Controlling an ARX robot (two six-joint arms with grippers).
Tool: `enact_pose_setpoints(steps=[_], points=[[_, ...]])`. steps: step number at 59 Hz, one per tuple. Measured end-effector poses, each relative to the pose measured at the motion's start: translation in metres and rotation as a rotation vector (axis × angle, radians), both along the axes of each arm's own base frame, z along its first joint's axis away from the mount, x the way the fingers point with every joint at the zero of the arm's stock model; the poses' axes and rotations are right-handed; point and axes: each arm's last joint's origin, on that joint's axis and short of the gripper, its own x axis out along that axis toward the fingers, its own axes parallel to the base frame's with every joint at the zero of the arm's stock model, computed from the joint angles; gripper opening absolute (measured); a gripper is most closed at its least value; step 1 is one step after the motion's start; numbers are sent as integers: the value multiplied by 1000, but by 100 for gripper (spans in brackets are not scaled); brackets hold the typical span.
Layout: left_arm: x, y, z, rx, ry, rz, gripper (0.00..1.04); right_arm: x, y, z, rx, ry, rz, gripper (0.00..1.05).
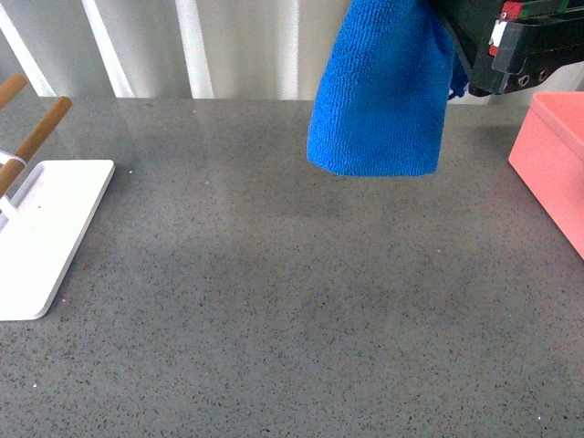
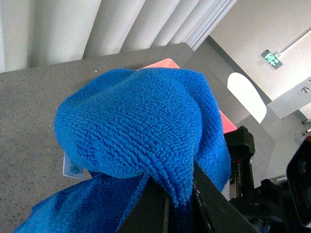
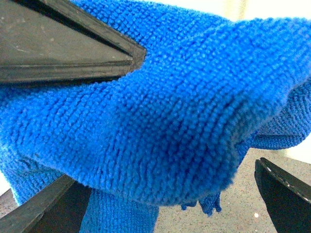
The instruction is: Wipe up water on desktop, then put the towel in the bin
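The blue towel (image 1: 379, 91) hangs bunched in the air above the far right of the grey speckled desktop (image 1: 274, 301). Its lower edge is clear of the surface. My left gripper (image 2: 181, 194) is shut on the towel (image 2: 136, 126), a fold pinched between its dark fingers. My right gripper (image 3: 165, 199) is open, with the towel (image 3: 160, 121) bulging between its spread fingers without being clamped. A black arm body (image 1: 511, 46) sits right beside the towel at the top right. The salmon-pink bin (image 1: 557, 164) stands at the right edge, lower than the towel. No water shows on the desktop.
A flat white stand (image 1: 46, 237) with wooden rods (image 1: 41, 132) occupies the left side. Pale curtains hang behind the table's far edge. In the left wrist view the bin's rim (image 2: 163, 63) peeks out behind the towel.
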Motion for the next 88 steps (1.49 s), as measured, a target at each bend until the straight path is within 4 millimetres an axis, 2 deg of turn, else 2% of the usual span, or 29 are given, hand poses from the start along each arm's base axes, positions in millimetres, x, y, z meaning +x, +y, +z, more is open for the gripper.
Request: enact_pose_setpoints(steps=[8, 20, 27, 52, 61, 66, 69, 78, 82, 84, 88], points=[[-1, -1, 0, 1, 4, -4, 5, 0, 2, -1, 10, -2, 4, 64], [-2, -2, -1, 8, 14, -6, 5, 0, 4, -1, 12, -3, 1, 20], [-1, -1, -1, 9, 16, -4, 5, -1, 4, -1, 10, -4, 3, 4], [0, 2, -3, 22, 30, 6, 6, -2, 1, 1, 9, -10, -2, 3], [2, 7, -4, 32, 35, 20, 30, -2, -2, 2, 7, -11, -10, 3], [9, 17, -5, 48, 38, 54, 49, -2, -4, 4, 6, -15, -16, 3], [16, 26, -7, 64, 41, 87, 62, -2, -5, 5, 6, -16, -20, 3], [31, 52, -18, 100, 56, 160, 85, -2, -8, 6, 6, -19, -32, 3], [41, 69, -27, 124, 68, 209, 98, -3, -9, 5, 6, -16, -37, 3], [45, 78, -30, 137, 73, 228, 100, -3, -10, 4, 5, -12, -40, 3], [53, 100, -38, 158, 85, 275, 97, -4, -11, 3, 3, -7, -45, 3]])
